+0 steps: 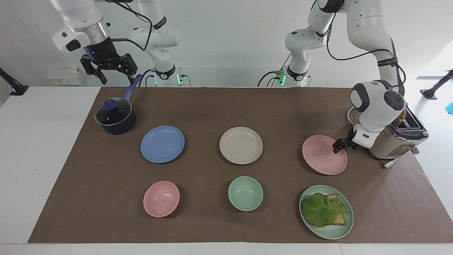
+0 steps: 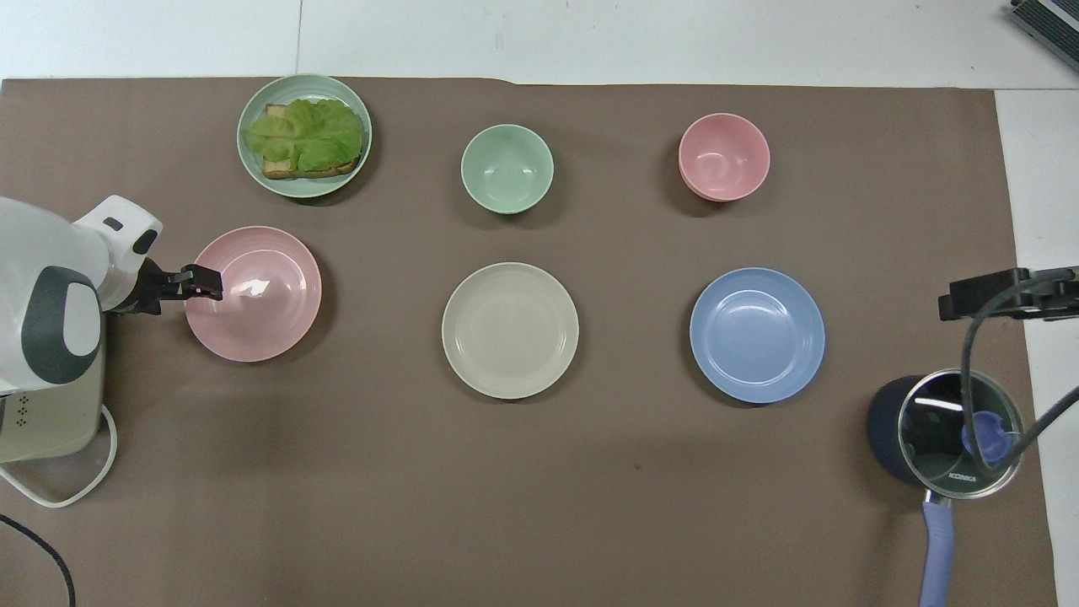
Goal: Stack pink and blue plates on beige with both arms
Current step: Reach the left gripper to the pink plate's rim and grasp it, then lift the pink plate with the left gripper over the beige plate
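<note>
While the pink plate (image 1: pixel 324 154) lies flat on the counter (image 1: pixel 212 106) toward the left arm's end, the left gripper (image 1: pixel 339 146) is down at its rim at about three o'clock on the plate as the facing view shows it, on the edge beside the toaster (image 1: pixel 393 138); whether its fingers have closed on that rim I cannot tell, and the plate does not look lifted. Beside it, mid-counter, sits the beige plate (image 1: pixel 241 145), bare, with the blue plate (image 1: pixel 162 144) beside that toward the right arm's end. Waiting aloft, the right gripper (image 1: pixel 108 67) hangs near the lidded saucepan (image 1: pixel 115 117), on the side away from its handle, with its fingers spread wide and nothing in them. My worry is the grip: a pinch on a thin, low rim could slip, letting the plate tilt or drop, or simply push it along the brown mat. With the wrist so close to the toaster, a careless lift might knock it, and a low carry could clip the beige plate's rim.
</note>
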You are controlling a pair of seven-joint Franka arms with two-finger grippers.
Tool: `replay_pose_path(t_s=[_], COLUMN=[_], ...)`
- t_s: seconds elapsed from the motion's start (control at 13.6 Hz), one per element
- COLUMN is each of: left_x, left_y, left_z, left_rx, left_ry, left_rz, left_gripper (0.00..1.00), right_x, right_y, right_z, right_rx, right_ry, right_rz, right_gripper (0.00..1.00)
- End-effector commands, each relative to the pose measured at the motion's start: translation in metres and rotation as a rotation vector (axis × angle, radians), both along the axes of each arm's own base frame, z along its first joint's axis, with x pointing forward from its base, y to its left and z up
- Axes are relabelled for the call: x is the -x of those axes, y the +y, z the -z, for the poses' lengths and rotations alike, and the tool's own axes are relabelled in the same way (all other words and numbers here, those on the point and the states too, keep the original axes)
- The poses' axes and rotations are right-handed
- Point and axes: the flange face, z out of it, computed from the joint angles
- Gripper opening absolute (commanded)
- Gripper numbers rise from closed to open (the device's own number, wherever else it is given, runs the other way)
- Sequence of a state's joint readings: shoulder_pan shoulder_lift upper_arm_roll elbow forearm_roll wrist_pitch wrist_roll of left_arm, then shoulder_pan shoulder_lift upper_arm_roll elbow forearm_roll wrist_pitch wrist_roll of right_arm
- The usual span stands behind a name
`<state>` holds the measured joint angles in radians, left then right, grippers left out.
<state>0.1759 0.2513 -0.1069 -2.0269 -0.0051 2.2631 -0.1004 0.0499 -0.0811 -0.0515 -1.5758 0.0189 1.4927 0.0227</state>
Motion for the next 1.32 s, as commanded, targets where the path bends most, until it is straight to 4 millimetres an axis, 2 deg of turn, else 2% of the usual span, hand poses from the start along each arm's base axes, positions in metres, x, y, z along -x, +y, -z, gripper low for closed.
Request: replay_pose_path(t_s=[0.0, 0.15, 0.51, 0.59, 0.81, 0.95, 1.03, 1.1, 1.25], left_x=[0.008, 0.009, 0.009, 0.010, 0.011, 0.012, 0.013, 0.013, 0.014], left_y=[0.000, 0.005, 0.002, 0.000, -0.014, -0.022, -0.029, -0.041, -0.088], left_z=[0.000, 0.000, -0.009, -0.024, -0.105, -0.145, -0.158, -0.161, -0.168], left_rx=[0.007, 0.008, 0.021, 0.035, 0.121, 0.196, 0.226, 0.242, 0.263], left_ry=[0.000, 0.013, 0.050, 0.069, 0.109, 0.117, 0.107, 0.103, 0.095], left_rz=[-0.019, -0.028, -0.027, -0.033, -0.046, -0.057, -0.058, -0.049, -0.045], left_gripper=[0.00, 0.00, 0.00, 0.00, 0.00, 0.00, 0.00, 0.00, 0.00], right_x=[0.003, 0.003, 0.003, 0.003, 0.003, 0.004, 0.004, 0.004, 0.003], right_y=[-0.001, 0.000, -0.001, -0.001, -0.001, -0.002, -0.002, -0.002, -0.002], right_z=[0.002, 0.002, 0.002, 0.003, 0.002, 0.002, 0.002, 0.002, 0.004], right_rx=[-0.022, -0.022, -0.022, -0.019, -0.017, -0.017, -0.017, -0.017, -0.017], right_ry=[-0.009, -0.009, -0.012, -0.012, -0.014, -0.014, -0.014, -0.014, -0.011], right_rz=[-0.019, -0.021, -0.021, -0.022, -0.022, -0.022, -0.022, -0.022, -0.023], right_gripper=[1.00, 1.00, 1.00, 1.00, 1.00, 1.00, 1.00, 1.00, 1.00])
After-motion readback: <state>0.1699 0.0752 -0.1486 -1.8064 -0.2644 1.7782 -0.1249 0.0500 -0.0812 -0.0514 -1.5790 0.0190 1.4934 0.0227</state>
